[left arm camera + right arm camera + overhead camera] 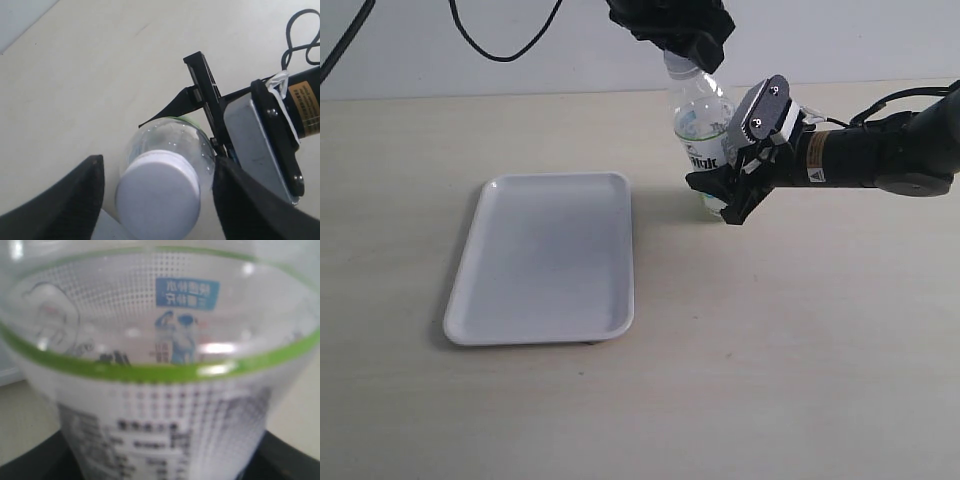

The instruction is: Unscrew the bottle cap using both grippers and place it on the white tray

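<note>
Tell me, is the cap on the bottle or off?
On: the bottle cap sits on the bottle, between the fingers of the left tool.

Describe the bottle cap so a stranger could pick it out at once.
On the pale table, right of the white tray in the exterior view, stands a clear bottle held low by the right gripper. The bottle cap tops its neck, between the black fingers of the left gripper. It is a small white round disc, unlike the flat rectangular tray or the see-through labelled bottle.

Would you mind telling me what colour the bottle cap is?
White; the bottle cap shows best in the left wrist view.
</note>
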You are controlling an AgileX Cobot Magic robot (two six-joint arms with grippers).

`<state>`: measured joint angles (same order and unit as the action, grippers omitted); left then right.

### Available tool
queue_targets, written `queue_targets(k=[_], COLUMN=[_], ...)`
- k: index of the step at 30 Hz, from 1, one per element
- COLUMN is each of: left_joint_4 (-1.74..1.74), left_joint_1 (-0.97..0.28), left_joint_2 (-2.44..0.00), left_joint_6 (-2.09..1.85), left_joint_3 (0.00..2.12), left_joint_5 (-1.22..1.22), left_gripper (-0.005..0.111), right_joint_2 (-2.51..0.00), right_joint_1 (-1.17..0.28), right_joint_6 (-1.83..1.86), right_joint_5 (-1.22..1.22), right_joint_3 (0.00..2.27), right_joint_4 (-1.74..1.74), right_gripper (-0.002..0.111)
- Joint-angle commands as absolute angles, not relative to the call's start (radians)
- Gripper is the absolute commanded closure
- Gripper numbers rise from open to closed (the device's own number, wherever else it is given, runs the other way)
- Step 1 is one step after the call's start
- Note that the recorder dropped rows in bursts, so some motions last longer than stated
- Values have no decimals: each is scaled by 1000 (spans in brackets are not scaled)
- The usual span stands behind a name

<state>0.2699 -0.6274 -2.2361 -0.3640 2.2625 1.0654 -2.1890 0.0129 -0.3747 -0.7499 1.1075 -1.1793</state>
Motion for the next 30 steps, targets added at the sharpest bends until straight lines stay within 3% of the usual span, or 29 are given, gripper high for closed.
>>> queue_targets(k=[1,6,12,17,21,25,30], left_joint_4=[272,272,272,272,272,272,272], left_joint_1=[-628,-628,-628,-628,-628,-628,-628], left_joint_2=[-2231,-2231,-2231,-2229,-2229,-2229,-2229], left_joint_6=[-361,-359,-359,-359,-339,-295,-174], left_joint_3=[2259,2259,2259,2259,2259,2259,2259], left_joint_5=[1058,1058,1062,1062,1066,1068,1068], left_gripper=[49,62,52,52,71,107,107], right_joint_2=[-2196,-2196,-2196,-2196,-2196,-2196,-2196], right_joint_1=[11,11,11,11,11,11,11], right_joint_6=[-368,-368,-368,-368,-368,-368,-368], right_joint_5=[-711,-715,-715,-715,-712,-708,-706], right_joint_3=[1103,1103,1103,1103,1103,1103,1103], right_joint_4=[-1208,-1208,-1208,-1208,-1208,-1208,-1208], right_gripper=[108,108,108,108,108,108,108])
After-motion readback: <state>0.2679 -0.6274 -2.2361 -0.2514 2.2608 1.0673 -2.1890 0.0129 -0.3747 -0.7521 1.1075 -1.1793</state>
